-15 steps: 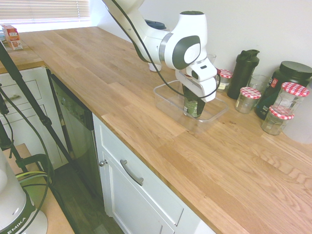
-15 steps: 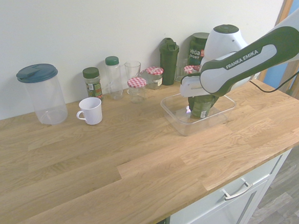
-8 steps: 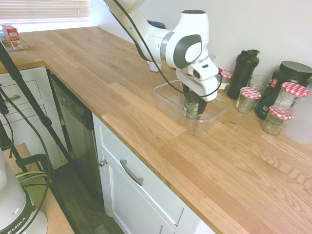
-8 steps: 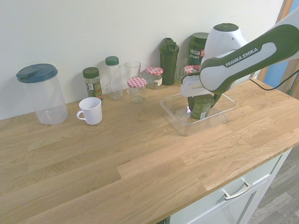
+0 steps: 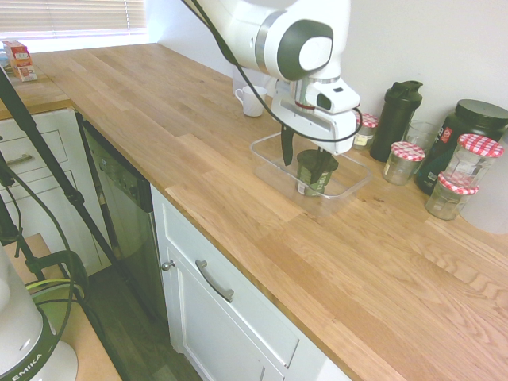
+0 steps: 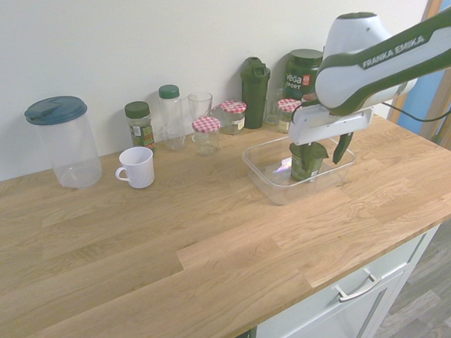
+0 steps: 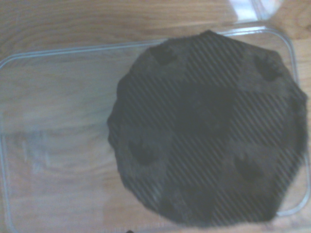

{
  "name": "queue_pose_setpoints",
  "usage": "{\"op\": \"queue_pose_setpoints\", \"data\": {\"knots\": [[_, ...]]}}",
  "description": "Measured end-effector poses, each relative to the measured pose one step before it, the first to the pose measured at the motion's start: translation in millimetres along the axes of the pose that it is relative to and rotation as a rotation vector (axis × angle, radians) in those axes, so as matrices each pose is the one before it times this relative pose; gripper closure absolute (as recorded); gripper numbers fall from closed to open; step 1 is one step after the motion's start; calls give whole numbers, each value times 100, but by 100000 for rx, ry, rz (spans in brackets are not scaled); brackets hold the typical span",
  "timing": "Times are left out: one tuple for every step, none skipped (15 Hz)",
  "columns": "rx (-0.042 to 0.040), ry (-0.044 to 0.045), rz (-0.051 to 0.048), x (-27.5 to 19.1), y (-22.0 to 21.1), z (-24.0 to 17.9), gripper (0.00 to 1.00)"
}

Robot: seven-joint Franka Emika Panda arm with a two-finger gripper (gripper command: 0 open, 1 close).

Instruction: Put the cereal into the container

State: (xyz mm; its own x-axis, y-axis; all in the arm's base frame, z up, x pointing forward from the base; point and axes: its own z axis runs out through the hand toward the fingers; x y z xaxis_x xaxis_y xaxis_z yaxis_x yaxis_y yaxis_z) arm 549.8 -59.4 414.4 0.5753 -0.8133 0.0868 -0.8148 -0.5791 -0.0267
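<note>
The cereal (image 5: 316, 171), a squat green cup with a dark patterned lid, stands upright inside the container (image 5: 266, 148), a shallow clear plastic tub on the wooden counter. My gripper (image 5: 306, 155) hovers just above the cup, open, with one dark finger on each side of the lid and apart from it. From the other side, the cereal (image 6: 306, 161) again sits in the container (image 6: 260, 169) below the gripper (image 6: 319, 145). In the wrist view the dark lid (image 7: 204, 131) fills much of the picture, with the container's rim (image 7: 58, 48) around it.
Along the wall stand jars with red-checked lids (image 5: 407, 160), a tall black bottle (image 5: 395, 119), a large dark tub (image 5: 468, 131), drinking glasses (image 6: 200, 105) and a green-lidded jar (image 6: 139, 123). A white mug (image 6: 138, 166) and a blue-lidded canister (image 6: 63, 138) sit further along.
My gripper has let go of the cereal cup, opened, and risen above it. The cup now rests on the container's floor.
</note>
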Motion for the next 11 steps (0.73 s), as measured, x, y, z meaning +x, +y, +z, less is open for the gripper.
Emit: {"op": "queue_pose_setpoints", "data": {"knots": [[256,-1904,-586,129,1109,-1847,0],[433,-1089,-207,252,1390,-2041,0],[280,-388,200,333,1528,-1874,0],[327,-186,-160,472,1611,-1568,0],[397,-395,-793,468,1447,-1049,0],[161,-268,-986,340,1189,-451,0],[-200,-471,-1074,134,1096,162,0],[-360,-677,-718,-49,922,470,0],[-424,-671,-150,-242,800,661,0],[9,-143,15,-244,743,531,0],[371,272,241,-200,599,327,0]]}}
